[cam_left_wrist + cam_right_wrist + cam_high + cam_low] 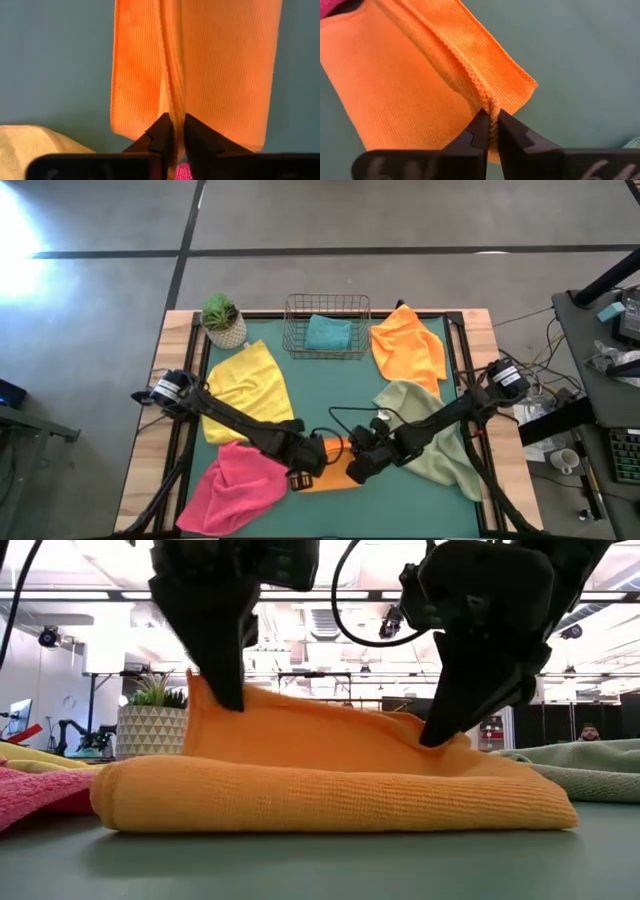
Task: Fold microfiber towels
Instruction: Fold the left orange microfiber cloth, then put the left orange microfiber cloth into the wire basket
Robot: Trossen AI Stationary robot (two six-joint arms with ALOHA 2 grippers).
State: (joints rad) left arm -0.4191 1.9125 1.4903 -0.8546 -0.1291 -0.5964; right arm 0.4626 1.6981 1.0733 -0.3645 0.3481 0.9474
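An orange microfiber towel (pixel 336 452) lies folded into a long band on the green mat (pixel 330 390) at the near middle of the table. Its lower layers lie flat on the mat (pixel 330 802). Its upper edge stands up as a ridge between my two grippers. My left gripper (pixel 305 472) is shut on the ridge's left end. My right gripper (pixel 358 470) is shut on its right end. Both point steeply down. My left gripper pinches the bunched upper edge (pixel 175 112) of the orange towel between its two fingers, from above, at the band's left end (pixel 205 690). That end is raised off the layers below, which lie on the mat. How many layers it holds I cannot tell. My right gripper pinches the hemmed edge (pixel 489 107) of the orange towel between its fingertips, slanting down from the right. The edge is lifted a little (pixel 440 738) at the band's right end, and the cloth sags between the two grippers.
A yellow towel (pixel 250 385) and a pink one (pixel 235 485) lie to the left. A sage green one (pixel 430 430) and a second orange one (pixel 410 345) lie to the right. At the back stand a wire basket (pixel 327 308) holding a teal towel (pixel 328 333) and a potted plant (pixel 222 320).
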